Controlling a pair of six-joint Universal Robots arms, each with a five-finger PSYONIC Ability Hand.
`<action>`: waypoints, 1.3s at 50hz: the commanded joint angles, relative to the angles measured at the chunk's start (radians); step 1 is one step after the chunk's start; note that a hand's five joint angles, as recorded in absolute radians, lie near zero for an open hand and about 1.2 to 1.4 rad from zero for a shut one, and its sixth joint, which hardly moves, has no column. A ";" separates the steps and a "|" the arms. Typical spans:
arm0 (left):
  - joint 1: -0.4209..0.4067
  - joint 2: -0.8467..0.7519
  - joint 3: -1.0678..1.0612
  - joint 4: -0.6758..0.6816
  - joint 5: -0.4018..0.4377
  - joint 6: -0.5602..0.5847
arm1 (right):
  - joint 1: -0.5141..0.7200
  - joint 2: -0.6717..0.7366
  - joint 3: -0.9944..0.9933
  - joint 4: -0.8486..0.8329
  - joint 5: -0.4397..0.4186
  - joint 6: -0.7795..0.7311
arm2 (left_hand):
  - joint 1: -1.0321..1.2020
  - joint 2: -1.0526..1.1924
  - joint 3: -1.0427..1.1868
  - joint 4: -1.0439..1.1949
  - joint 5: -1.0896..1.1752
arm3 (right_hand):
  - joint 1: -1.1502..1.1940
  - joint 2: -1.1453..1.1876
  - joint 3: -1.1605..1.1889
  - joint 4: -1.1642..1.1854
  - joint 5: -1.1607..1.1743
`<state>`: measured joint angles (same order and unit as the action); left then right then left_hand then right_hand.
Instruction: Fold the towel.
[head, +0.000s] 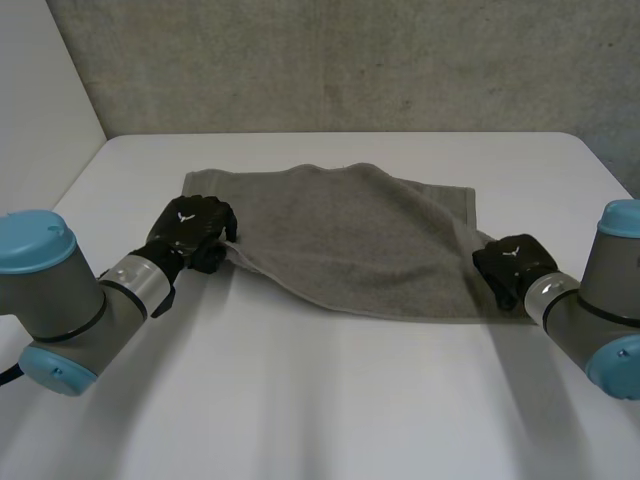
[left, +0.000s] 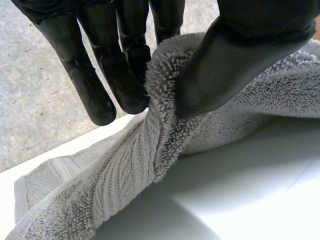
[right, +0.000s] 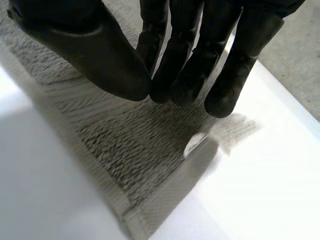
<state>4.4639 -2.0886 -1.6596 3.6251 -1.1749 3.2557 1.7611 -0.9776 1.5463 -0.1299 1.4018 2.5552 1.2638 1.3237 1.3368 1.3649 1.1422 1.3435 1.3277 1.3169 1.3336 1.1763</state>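
Lying across the middle of the white table (head: 320, 410), the grey towel (head: 360, 240) is mostly flat, with its far edge and its near-right corner on the surface. Its near-left part is raised and drawn inward, so the near edge runs at a slant. The left hand (head: 190, 235) holds that raised part at the towel's left side, and the left wrist view shows a thick roll of cloth pinched between thumb and fingers. The right hand (head: 512, 265) hangs just above the towel's right edge, near the near-right corner; whether it grips any cloth I cannot tell. The step in hand looks like the opening fold — taking the near edge up to carry it over. The next move likely calls for a sure hold on the right, then both hands lifting together and travelling far, level with each other, so the edges meet.
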 joint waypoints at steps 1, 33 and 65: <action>0.002 0.005 0.001 0.000 0.000 -0.011 | -0.012 -0.073 0.002 0.001 -0.053 0.066 | 0.132 0.073 0.059 0.031 0.080 | 0.053 0.069 0.079 0.063 0.045; -0.002 0.010 -0.008 0.001 0.000 -0.024 | -0.141 -0.092 0.135 0.009 -0.199 -0.012 | 0.132 0.073 0.059 0.031 0.080 | -0.806 -0.791 -0.780 -0.797 -0.814; 0.000 0.004 -0.002 0.003 0.001 -0.024 | -0.127 -0.009 0.075 -0.036 -0.193 -0.013 | 0.132 0.073 0.059 0.031 0.080 | -0.639 -0.623 -0.612 -0.629 -0.646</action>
<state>4.4639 -2.0843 -1.6615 3.6276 -1.1735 3.2322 1.6329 -0.9890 1.6308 -0.1668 1.2054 2.5417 1.2638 1.3238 1.3368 1.3649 1.1421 0.6878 0.6786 0.6961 0.6896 0.4882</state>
